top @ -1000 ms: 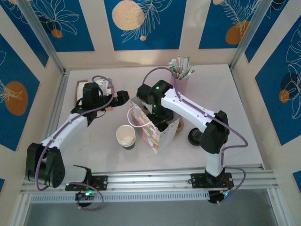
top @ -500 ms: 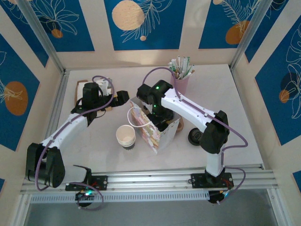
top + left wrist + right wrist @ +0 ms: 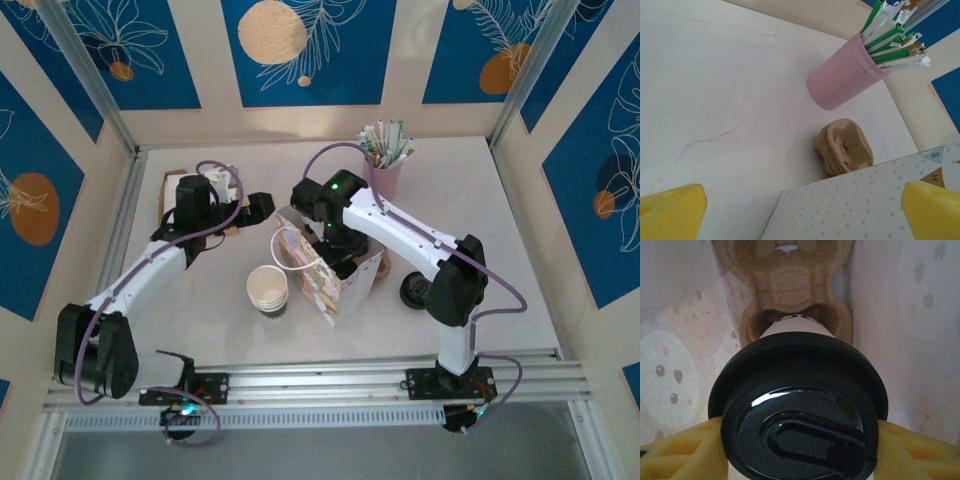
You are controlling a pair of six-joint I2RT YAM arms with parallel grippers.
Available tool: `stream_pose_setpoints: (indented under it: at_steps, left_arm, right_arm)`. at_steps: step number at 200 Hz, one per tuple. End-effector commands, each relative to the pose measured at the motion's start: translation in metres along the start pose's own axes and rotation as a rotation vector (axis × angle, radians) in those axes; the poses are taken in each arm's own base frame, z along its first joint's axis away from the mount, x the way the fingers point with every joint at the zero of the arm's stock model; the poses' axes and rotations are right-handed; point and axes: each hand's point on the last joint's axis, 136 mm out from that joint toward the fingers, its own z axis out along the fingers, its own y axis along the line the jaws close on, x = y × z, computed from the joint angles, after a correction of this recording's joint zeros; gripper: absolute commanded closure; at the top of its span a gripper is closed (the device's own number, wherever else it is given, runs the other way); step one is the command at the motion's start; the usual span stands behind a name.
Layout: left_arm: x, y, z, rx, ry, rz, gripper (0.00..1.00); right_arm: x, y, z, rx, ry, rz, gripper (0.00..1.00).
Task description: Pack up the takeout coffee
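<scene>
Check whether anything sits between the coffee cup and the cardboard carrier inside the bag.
Nothing visible does. The right gripper holds the takeout coffee by its lid inside the paper bag, with the cup's lower end at the open pocket of the cardboard carrier. The cup hides the pocket's floor.

The coffee cup (image 3: 797,410) has a black lid; at upper right, a pink tumbler (image 3: 842,82) holds green-and-white straws (image 3: 890,35); the bag (image 3: 850,212) shows pale-blue hearts.

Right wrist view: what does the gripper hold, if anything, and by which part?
The right gripper holds the takeout coffee, its yellow fingers pressing opposite sides of the black sip lid.
</scene>
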Motion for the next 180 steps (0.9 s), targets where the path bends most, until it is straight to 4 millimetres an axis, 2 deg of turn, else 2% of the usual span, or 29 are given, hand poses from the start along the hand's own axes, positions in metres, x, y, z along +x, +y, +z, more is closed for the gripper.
stream_pose_setpoints:
  at_steps: [1,180]
  left_arm:
    - [-0.004,0.0,-0.003,0.005,-0.017,0.022,0.0]
    - [-0.006,0.0,-0.001,0.003,-0.015,0.022,0.0]
  right_arm:
    - [-0.001,0.004,0.0,-0.032,0.005,0.006,0.41]
    - [-0.008,0.001,0.013,-0.068,0.007,0.012,0.4]
